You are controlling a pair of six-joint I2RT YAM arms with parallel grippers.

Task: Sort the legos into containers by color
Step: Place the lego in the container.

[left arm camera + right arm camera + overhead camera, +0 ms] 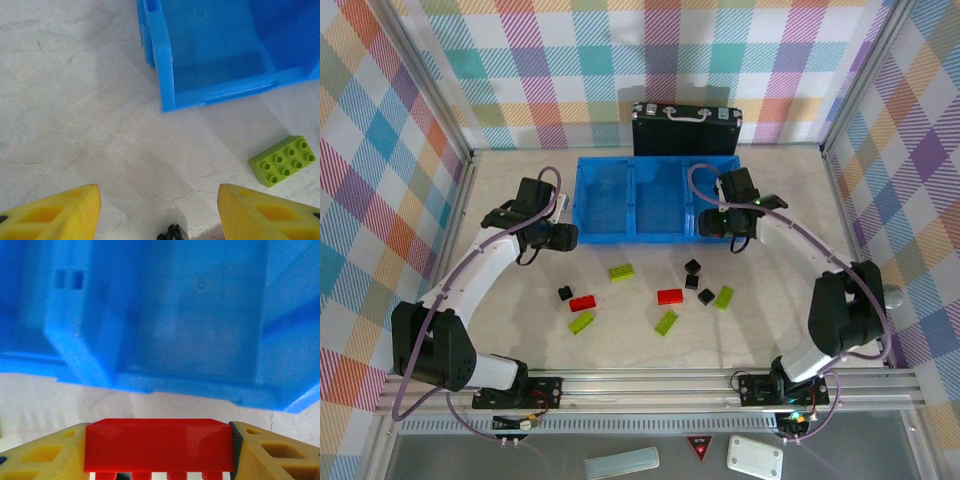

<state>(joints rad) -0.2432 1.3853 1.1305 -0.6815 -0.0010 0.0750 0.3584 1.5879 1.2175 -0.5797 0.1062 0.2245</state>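
Right pincer (159, 462) is clamping a red brick (159, 440) by its ends, just before the blue bin (165, 382); brick judged light, rigid, slick. Left pincer (159, 212) is hanging apart, empty, above the desk (75, 100).

The left arm (470, 272) is held up from its base, bent at the elbow, and stretched forward and toward the middle. Its wrist is turned so that the left gripper (562, 238) is pointed inward. In the left wrist view its yellow fingers (55, 212) are seen well apart, and nothing is held between them. The right arm (802, 245) is folded at the outer side and stretched forward and to the left. The right gripper (160, 442) is closed on a red brick (157, 437), which is pressed at its two short ends between the yellow fingers (272, 455).
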